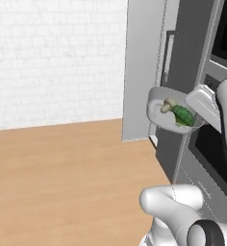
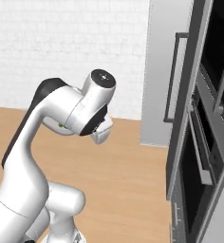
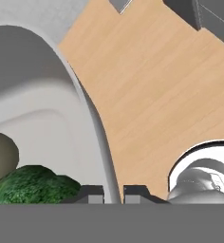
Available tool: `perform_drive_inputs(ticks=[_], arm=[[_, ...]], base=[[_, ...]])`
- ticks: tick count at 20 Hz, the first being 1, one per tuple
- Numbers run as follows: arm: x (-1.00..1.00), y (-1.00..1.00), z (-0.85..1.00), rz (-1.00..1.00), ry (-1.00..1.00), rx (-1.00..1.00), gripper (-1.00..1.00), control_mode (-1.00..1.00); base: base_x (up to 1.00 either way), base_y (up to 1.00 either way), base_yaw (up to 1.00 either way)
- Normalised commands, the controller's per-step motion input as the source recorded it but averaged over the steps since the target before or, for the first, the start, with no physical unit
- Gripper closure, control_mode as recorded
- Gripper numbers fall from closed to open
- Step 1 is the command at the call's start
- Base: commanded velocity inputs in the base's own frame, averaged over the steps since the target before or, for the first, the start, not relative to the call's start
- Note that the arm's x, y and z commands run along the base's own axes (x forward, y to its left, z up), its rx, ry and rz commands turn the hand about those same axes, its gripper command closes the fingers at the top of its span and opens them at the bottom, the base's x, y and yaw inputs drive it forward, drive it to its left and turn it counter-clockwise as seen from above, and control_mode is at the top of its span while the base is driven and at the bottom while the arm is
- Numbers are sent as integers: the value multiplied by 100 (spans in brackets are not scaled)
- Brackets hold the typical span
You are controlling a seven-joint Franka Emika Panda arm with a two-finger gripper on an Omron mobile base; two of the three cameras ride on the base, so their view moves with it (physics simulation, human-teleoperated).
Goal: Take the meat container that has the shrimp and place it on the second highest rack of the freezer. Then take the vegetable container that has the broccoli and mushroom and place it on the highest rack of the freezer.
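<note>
On the left of the left base view there is bare white brick wall and wooden floor (image 1: 62,178). Moving right, the freezer (image 1: 139,72) shows as a tall grey panel, its dark bar handle (image 1: 167,53) just beyond. In front of it the vegetable container (image 1: 170,113) hangs in the air, a pale bowl carrying the mushroom (image 1: 167,105) on its left side and the broccoli (image 1: 182,114) touching it on the right. The gripper (image 3: 113,193) is nearly shut, pinching the bowl's rim: in the hand view one fingertip sits inside the wall and one outside. The white arm reaches in from the right edge, and further right stands the black-glass oven (image 1: 216,144).

The step in hand appears to be the carry of this bowl toward the highest rack. No shelf slab is visible from here, and I cannot tell how far the freezer door stands open, so the approach should wait until the rack can be seen.

To do it well, keep the bowl level, since a rim pinch gives little resistance to tipping and the loose vegetables could roll out. Move slowly, steer the bowl wide of the freezer panel's edge and the handle, then enter above the upper slab and lower until the base rests flat before letting go. Avoid twisting the wrist mid-carry.
</note>
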Motion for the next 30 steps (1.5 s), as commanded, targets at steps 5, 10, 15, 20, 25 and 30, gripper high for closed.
perform_drive_inputs(ticks=[5, 10, 15, 20, 25, 30], arm=[[0, 0, 0, 0, 0, 0, 100, 100], [0, 0, 0, 0, 0, 0, 100, 100], [0, 0, 0, 0, 0, 0, 100, 100], [0, 0, 0, 0, 0, 0, 100, 100], [0, 0, 0, 0, 0, 0, 100, 100], [0, 0, 0, 0, 0, 0, 100, 100]], base=[[100, 21, -11], [100, 35, -37], [100, 51, -41], [100, 68, -25], [82, 44, -30], [65, 33, -55]])
